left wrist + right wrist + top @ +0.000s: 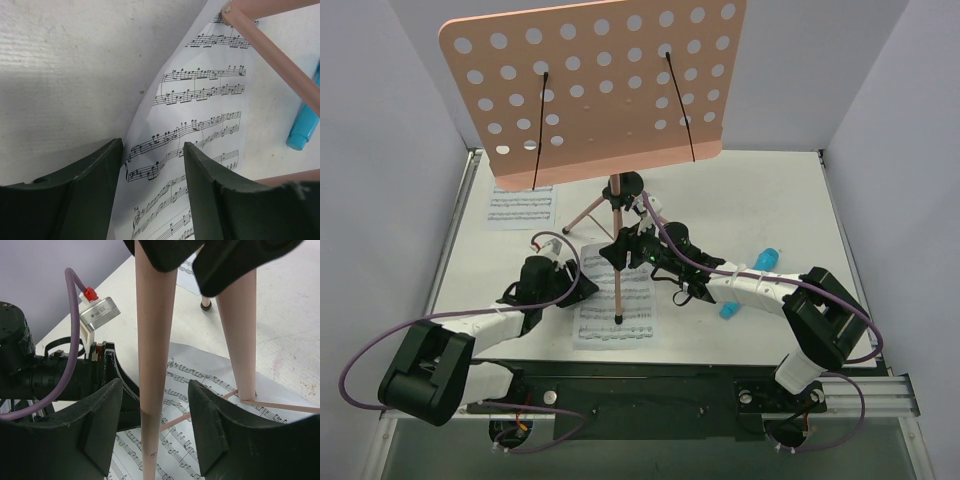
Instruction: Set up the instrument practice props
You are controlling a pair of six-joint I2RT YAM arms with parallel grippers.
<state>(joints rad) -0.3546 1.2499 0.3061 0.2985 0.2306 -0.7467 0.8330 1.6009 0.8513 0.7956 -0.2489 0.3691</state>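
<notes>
Right end effector (155,390): two dark fingers (95,425) at 7 and 5 o'clock, spread apart, neither touching the leg between them.
Pink tripod (152,340): one leg runs from 12 to 6 o'clock through the gap, a second stands at 1 o'clock, and the black joints (165,252) are at 12.
Sheet-music page (200,367): lies on the white worktop (285,315) with one edge bowed up, under the legs.
Left arm (30,375): at 9 o'clock, black, with a purple cable (76,325) and a silver module (100,312).
</notes>
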